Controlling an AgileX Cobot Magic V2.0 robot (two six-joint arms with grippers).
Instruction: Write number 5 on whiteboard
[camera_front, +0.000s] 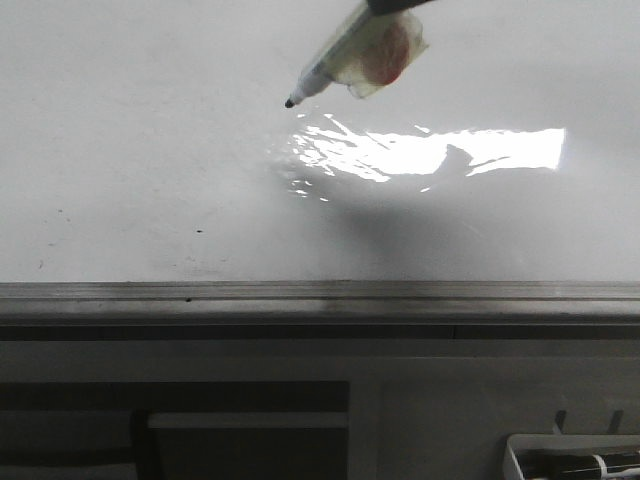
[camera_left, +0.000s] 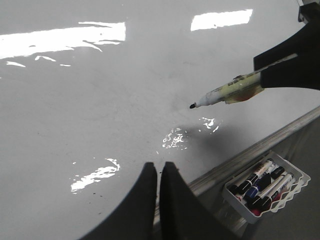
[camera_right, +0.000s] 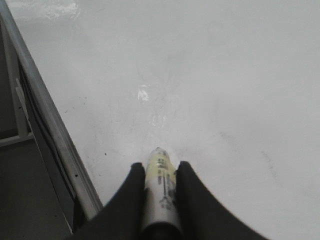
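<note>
front view shows the marker (camera_front: 345, 62) slanting down from the upper right of the frame, its dark tip hovering just above the whiteboard (camera_front: 150, 150); no drawn line is visible on the board, only tiny specks and glare. right gripper (camera_right: 160, 175) is clamped on the marker's barrel. left gripper (camera_left: 159, 172) sits low in the frame, fingers pressed together, holding nothing. a tray of markers (camera_left: 265, 187) lies beyond the board's grey rim (camera_front: 320, 292).

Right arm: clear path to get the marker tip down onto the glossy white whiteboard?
Probably yes. The right hand grips the marker, its tip above bare glossy white whiteboard; nothing lies between.
</note>
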